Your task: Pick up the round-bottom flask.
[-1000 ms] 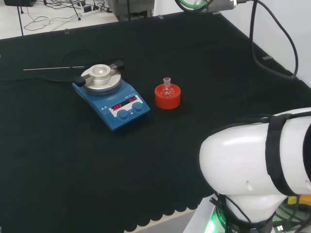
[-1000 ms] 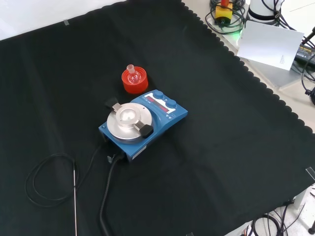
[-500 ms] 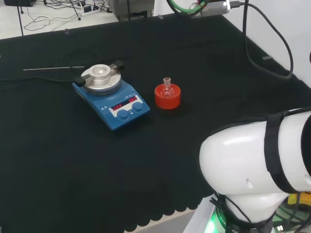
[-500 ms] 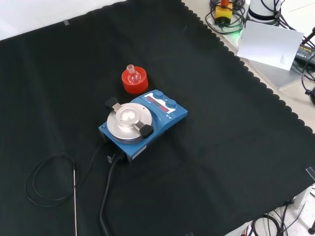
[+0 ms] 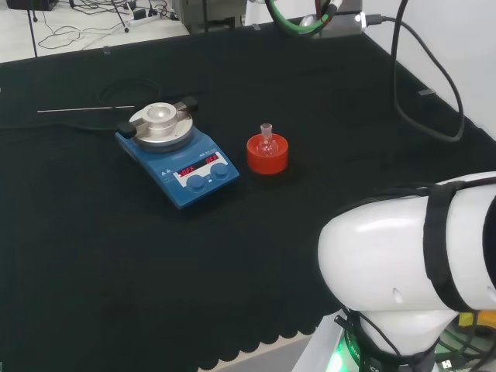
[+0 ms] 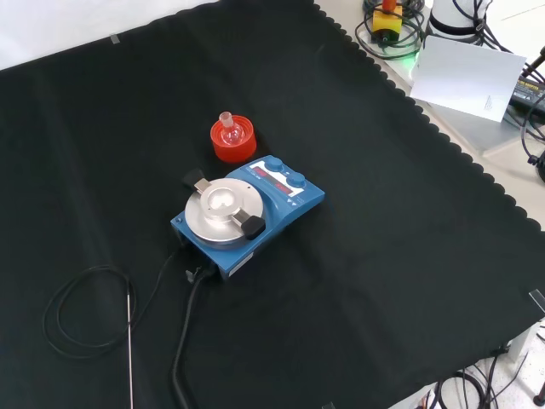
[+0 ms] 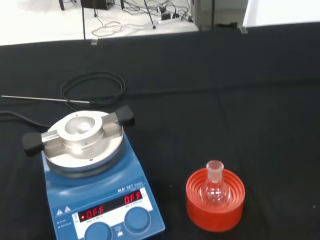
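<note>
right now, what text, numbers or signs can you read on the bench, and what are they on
Blue hotplate front panel: two red lit displays, not read off here.
Same panel: small white print and warning triangles, too small to read.
White card: tiny mark, unreadable.
Flask and red stand: no print.

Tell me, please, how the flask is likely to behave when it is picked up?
The flask looks like clear glass, so probably fragile and slippery. It is small, so likely light. Its round bottom sits in the red stand; set on the cloth, it would likely roll or tip.
</note>
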